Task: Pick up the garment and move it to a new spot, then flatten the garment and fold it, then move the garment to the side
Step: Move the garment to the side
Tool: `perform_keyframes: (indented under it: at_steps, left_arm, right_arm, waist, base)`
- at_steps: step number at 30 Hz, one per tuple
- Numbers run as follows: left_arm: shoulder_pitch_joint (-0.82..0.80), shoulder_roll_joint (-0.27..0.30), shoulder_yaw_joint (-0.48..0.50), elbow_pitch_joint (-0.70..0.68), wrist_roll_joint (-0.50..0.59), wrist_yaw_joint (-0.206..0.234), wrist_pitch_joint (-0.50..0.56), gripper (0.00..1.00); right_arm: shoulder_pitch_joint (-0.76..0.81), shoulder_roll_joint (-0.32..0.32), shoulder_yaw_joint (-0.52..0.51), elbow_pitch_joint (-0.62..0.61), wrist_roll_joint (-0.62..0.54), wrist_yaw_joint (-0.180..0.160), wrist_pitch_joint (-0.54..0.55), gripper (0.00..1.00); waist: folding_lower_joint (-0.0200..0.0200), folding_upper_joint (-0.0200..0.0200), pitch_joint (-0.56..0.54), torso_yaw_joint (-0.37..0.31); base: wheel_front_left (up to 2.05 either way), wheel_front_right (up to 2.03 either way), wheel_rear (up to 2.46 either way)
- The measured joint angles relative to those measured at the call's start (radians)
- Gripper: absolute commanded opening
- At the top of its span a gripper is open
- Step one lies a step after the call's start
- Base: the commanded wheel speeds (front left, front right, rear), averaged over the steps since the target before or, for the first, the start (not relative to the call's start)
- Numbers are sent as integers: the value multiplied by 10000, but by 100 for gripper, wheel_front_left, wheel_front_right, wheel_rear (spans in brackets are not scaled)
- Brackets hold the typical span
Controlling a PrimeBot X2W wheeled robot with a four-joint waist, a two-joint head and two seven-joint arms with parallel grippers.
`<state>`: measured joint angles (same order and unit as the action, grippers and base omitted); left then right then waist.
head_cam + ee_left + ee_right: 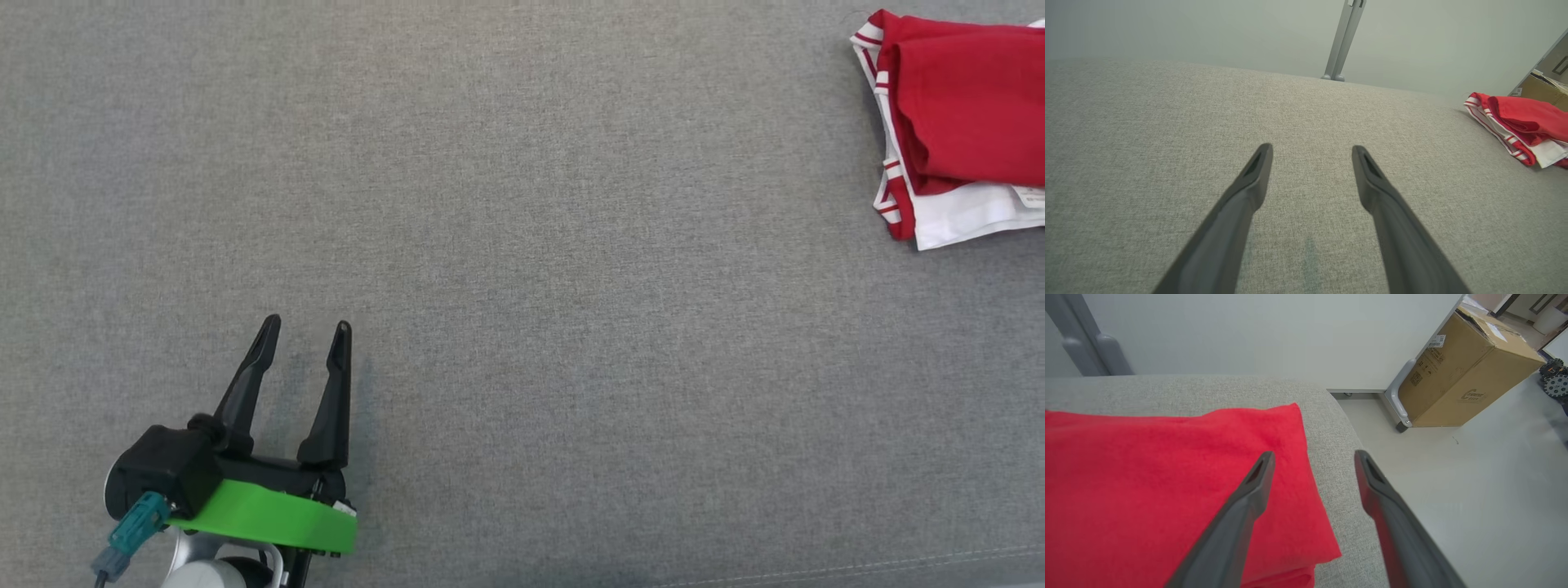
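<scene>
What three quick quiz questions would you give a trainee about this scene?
1. True or false: the left claw is holding the garment.
2. In the right wrist view, what stands on the floor beyond the grey fabric surface? A) a cardboard box B) a bucket C) a chair
3. In one word: is the right claw, poised over the garment's edge, open or shut?

Key: 1 false, it is open and well away from the garment; 2 A; 3 open.
</scene>
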<state>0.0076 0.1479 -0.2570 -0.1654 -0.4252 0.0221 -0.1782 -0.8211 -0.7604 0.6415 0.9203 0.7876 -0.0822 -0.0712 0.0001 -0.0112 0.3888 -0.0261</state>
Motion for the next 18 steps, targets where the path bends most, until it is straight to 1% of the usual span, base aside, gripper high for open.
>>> perform_keyframes:
  at_steps: [5, 8, 11, 12, 14, 16, 18]
  left_arm:
    - [0, -109, -46, 150, -44, -42, -92, 100]
    - [-16, -347, 2, 234, -311, -42, -226, 100]
    - [-56, -462, 96, 313, -443, -38, -336, 100]
    - [-142, -535, 290, 428, -594, -10, -391, 100]
    - [-187, -625, 422, 593, -700, 38, -437, 100]
    - [-192, -692, 554, 713, -828, 48, -451, 100]
    - [-191, -694, 688, 938, -903, 150, -527, 100]
  right_arm:
    - [-444, 48, 10, -359, -226, 19, -656, 100]
    - [-611, 184, 92, -642, -476, 119, -1085, 100]
    - [-734, 525, 155, -926, -552, 219, -1519, 100]
    - [-744, 813, 188, -1099, -600, 236, -1645, 100]
    - [-728, 1101, 284, -1218, -671, 291, -1676, 100]
    - [-703, 1438, 286, -1367, -671, 286, -1755, 100]
    - [-630, 1756, 226, -1494, -625, 276, -1804, 100]
  waist:
    - [-1, 0, -333, -166]
    - [-1, 0, -578, -271]
    - [-1, 0, -860, -379]
    - [-1, 0, -1069, -453]
    - [-1, 0, -1292, -524]
    - [-1, 0, -1528, -590]
    - [-1, 0, -1779, -650]
  base:
    - [0, 0, 0]
    - [0, 0, 0]
    - [0, 0, 0]
    - [0, 0, 0]
    - [0, 0, 0]
    - [0, 0, 0]
    - [0, 0, 0]
